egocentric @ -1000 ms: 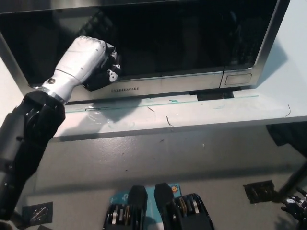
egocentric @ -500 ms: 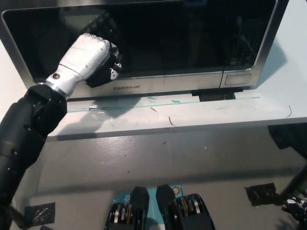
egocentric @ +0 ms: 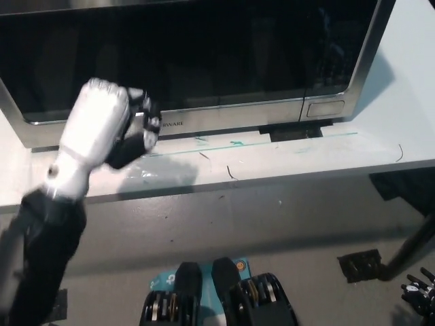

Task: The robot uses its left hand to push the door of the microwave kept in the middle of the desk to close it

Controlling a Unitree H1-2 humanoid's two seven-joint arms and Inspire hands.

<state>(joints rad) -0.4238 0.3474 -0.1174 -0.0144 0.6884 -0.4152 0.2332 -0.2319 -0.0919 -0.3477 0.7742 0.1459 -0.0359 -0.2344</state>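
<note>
Though blurred, left hand [egocentric: 109,129] before microwave [egocentric: 204,61] — fingers curled.

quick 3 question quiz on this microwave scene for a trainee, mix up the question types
1. True or false: the microwave door looks closed, flush with the silver frame.
2. Multiple choice: where is the white left hand? A) flat on the door glass B) curled in front of the microwave's lower left edge, above the desk C) resting on the floor
3. Fill in: the black right hand sits low at the picture's bottom ____ corner.

Key: 1 true; 2 B; 3 right
</note>
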